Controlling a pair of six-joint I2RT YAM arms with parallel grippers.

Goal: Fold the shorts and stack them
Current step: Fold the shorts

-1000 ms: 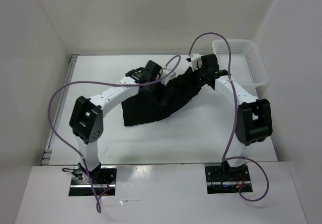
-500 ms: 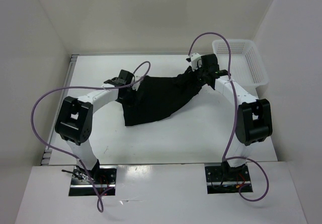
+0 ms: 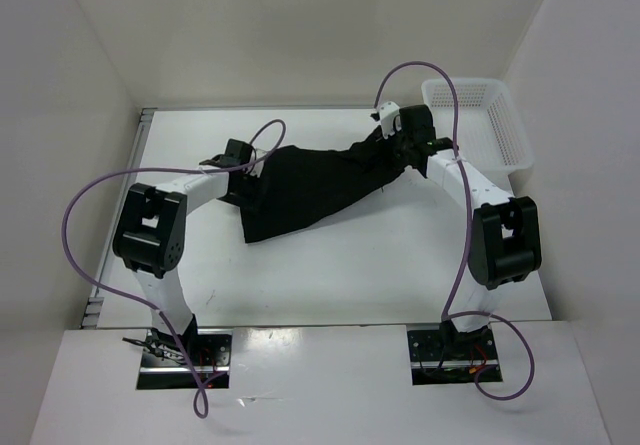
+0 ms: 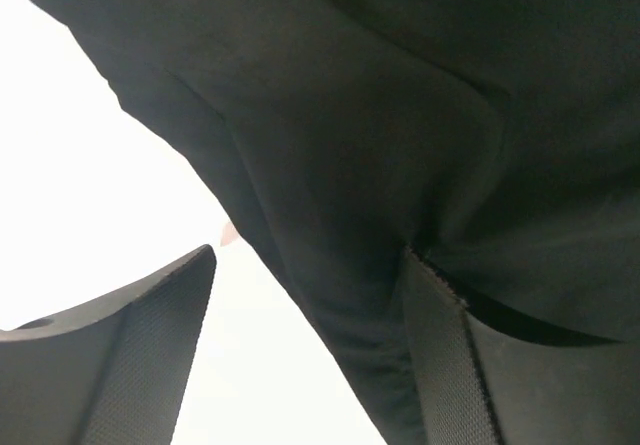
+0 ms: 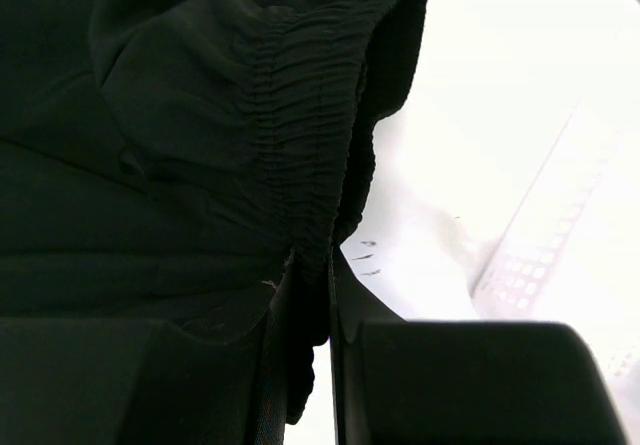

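Note:
The black shorts [image 3: 310,190] lie spread across the table's middle, stretched between my two grippers. My right gripper [image 3: 392,148] holds their far right end. In the right wrist view it [image 5: 320,275] is shut on the gathered elastic waistband of the shorts [image 5: 180,115]. My left gripper [image 3: 250,170] is at the shorts' far left corner. In the left wrist view it [image 4: 310,265] is open wide. An edge of the shorts [image 4: 380,115] hangs between the fingers and rests against the right finger [image 4: 440,365].
A white mesh basket [image 3: 512,130] stands at the table's far right corner, just beyond my right gripper, and shows faintly in the right wrist view [image 5: 540,255]. White walls enclose the table on the left, back and right. Purple cables arch over both arms.
My left gripper has moved left from above the shorts' middle to their left corner, and the cloth's left edge has stayed about where it was. The right gripper has stayed in place.

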